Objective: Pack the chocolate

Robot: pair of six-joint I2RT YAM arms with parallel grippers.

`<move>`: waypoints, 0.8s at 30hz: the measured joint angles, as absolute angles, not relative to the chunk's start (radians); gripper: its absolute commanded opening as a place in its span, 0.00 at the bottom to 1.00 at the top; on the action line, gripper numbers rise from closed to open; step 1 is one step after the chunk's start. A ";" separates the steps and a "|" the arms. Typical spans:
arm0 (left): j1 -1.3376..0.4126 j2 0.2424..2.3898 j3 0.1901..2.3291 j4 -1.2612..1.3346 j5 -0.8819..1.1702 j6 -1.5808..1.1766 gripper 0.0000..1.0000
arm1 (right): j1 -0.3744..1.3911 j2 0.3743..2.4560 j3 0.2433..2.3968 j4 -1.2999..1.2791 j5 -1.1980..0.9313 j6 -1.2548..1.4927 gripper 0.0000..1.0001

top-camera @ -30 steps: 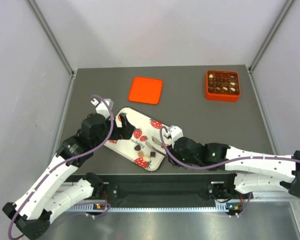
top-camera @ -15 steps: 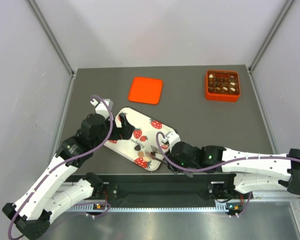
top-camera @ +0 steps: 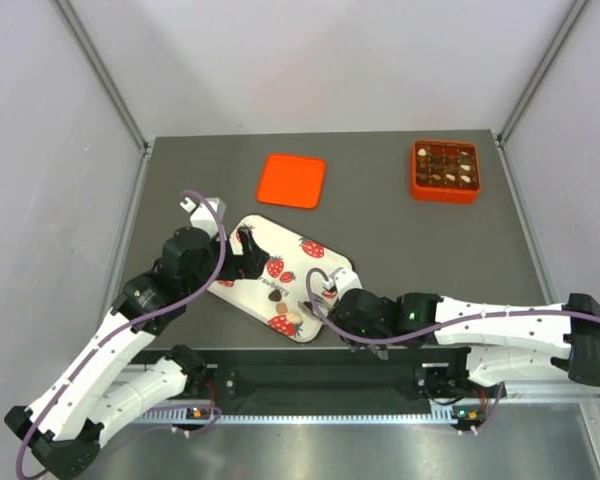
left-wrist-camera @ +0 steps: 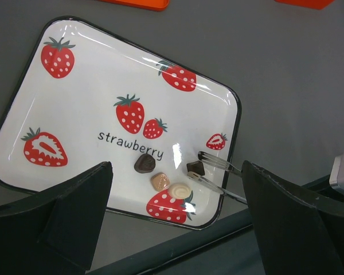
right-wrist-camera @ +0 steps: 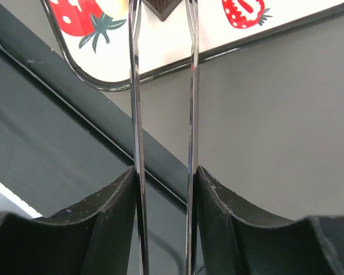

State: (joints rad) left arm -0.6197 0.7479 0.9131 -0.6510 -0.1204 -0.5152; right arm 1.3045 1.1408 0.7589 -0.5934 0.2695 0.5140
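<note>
Top view: the black two-finger L gripper (top-camera: 242,258) is hovering over the left part of the glossy white rectangular tray with red strawberry prints (top-camera: 285,245), jaws spread, holding nothing. The black R gripper (top-camera: 327,298) is clamping thin metal tweezers (top-camera: 308,303) and reaching onto the tray's near corner, where the loose bite-size chocolate pieces (top-camera: 288,316) are lying. The orange square compartment box (top-camera: 445,196), w/ pieces inside, is sitting well apart at far right. The flat orange square lid (top-camera: 291,180) is lying beyond the tray.

L wrist view: the tweezer tips are straddling a small dark-brown square piece (left-wrist-camera: 195,168). Just beside it are a dark rounded piece (left-wrist-camera: 144,163), a light-brown square piece (left-wrist-camera: 159,181) and a cream-white round piece (left-wrist-camera: 179,189). The only legible writing is "strawberry" in black script on the tray; no brand is showing.

R wrist view: the pads are pressing both tweezer arms, w/ the dark piece between the tips at the frame's top edge. Can't tell if it's actually being pinched.

Risks, as I'm judging them:
- The piece could squirt out on the slick glaze if the squeeze is off-centre.
- The tips could nudge the neighbours.
- The tray could skid, since nothing is pinning it.
- The piece could drop during the long carry to the box.
</note>
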 measured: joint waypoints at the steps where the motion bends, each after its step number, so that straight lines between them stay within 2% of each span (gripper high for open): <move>1: -0.620 0.748 0.913 -0.651 -0.120 -0.515 0.99 | 1.305 1.141 0.759 -0.598 0.273 0.517 0.43; 15: -0.620 0.748 0.913 -0.651 -0.121 -0.522 0.99 | 1.316 1.185 0.766 -0.602 0.279 0.535 0.36; 24: -0.620 0.748 0.914 -0.652 -0.121 -0.521 0.99 | 1.318 1.186 0.860 -0.648 0.326 0.537 0.35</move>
